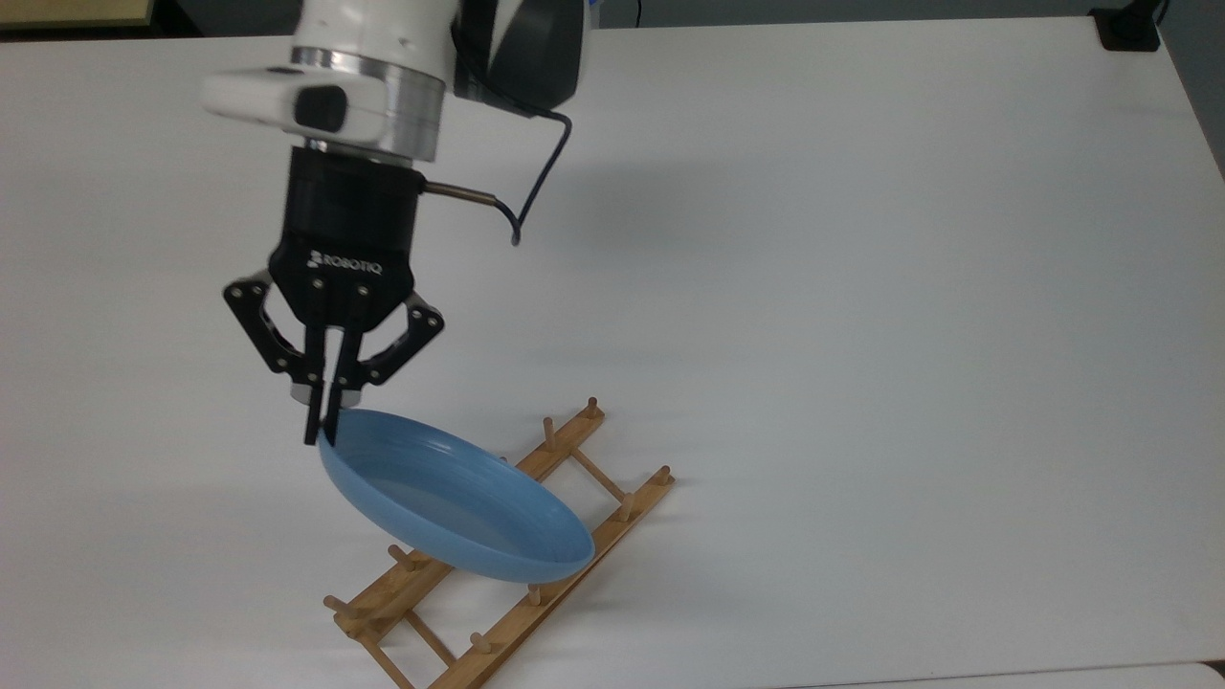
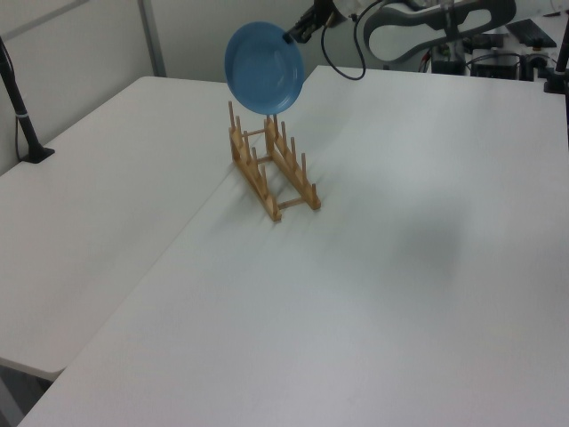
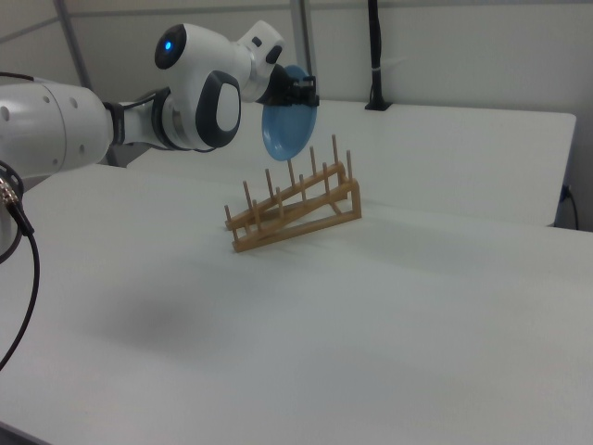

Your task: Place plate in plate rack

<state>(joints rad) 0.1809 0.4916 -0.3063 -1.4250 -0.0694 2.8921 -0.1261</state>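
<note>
A: While the gripper hung over the white table, where was the plate?

B: Clamped by its rim between the two fingers, which were pinched nearly together on the edge. In the top view it was tilted, hollow side up, and overlapped the near rail of the plate rack. That view did not tell whether plate and rack touched.

A: Did the side cameras settle it?

B: Yes. The left view had the plate held nearly on edge, in the air above the far end of the rack, its lower rim hiding the top of one of the tallest pegs. The right view agreed: plate up behind the pegs of the rack, the gripper at its upper rim, no peg visibly touching it.

A: Anything else particular to one view?

B: The right view showed the rack as a sloped wedge, pegs upright; from the top it read flat, like a ladder. It also showed the white arm with a lit blue spot.

A: Any writing?

B: "ROBOTIQ" in white on the black gripper body, legible in the top view.
</note>
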